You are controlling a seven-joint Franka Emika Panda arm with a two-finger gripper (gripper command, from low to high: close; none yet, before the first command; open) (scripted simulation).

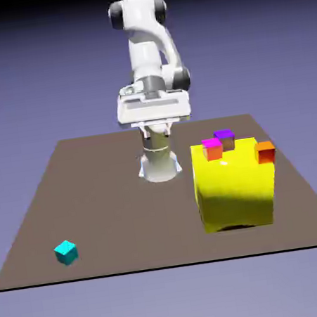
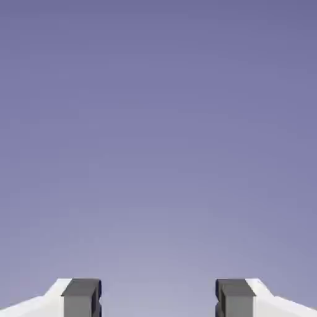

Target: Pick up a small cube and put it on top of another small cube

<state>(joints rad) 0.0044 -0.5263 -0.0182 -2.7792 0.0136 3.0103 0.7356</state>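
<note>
The small cyan cube (image 1: 66, 252) rests alone on the brown table (image 1: 110, 196) near its front edge, at the exterior view's left. My gripper (image 1: 154, 123) hangs high over the table's far middle, well apart from the cube and from everything else. In the hand view the gripper (image 2: 158, 298) is open: two grey fingertips (image 2: 81, 298) stand wide apart at the bottom edge with nothing between them, and only the plain backdrop fills the view. The hand view shows no cube.
A big yellow block (image 1: 235, 187) stands at the exterior view's right. On its top sit a purple cube (image 1: 224, 137), a pink cube with an orange face (image 1: 212, 148) and an orange cube (image 1: 265, 151). The robot's base (image 1: 158, 165) stands at the table's far middle.
</note>
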